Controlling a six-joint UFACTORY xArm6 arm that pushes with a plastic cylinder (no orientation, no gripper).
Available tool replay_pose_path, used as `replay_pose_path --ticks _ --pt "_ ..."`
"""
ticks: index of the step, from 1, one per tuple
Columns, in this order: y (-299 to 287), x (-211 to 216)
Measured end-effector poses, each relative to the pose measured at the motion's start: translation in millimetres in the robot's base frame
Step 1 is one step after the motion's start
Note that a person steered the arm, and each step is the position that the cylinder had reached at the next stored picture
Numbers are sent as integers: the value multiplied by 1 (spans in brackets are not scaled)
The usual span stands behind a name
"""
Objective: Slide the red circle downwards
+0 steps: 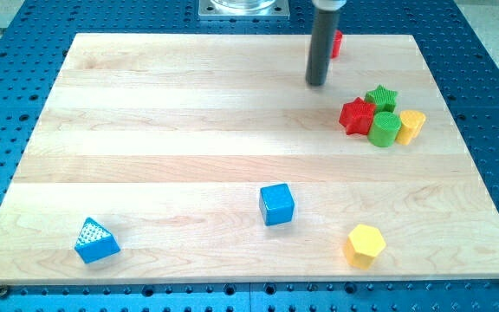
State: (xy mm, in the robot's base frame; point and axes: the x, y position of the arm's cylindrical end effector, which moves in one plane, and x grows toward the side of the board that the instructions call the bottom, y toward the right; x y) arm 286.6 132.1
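Observation:
The red circle (pixel 337 43) is at the board's top edge, mostly hidden behind the rod; only its right side shows. My tip (pixel 317 84) is on the board just below and slightly left of the red circle, apart from it by a short gap. A cluster lies to the lower right of the tip: a red star (pixel 356 116), a green star (pixel 382 97), a green cylinder (pixel 385 130) and a yellow heart (pixel 411 126).
A blue cube (pixel 276 204) is at the lower middle. A blue triangle (pixel 96 242) is at the lower left. A yellow hexagon (pixel 365 245) is at the lower right. The wooden board (pixel 163 130) sits on a blue perforated table.

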Motion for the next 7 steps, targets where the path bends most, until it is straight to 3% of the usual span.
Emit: replay_pose_path --ticks 2,7 --pt "109 -85" --pt "18 -91"
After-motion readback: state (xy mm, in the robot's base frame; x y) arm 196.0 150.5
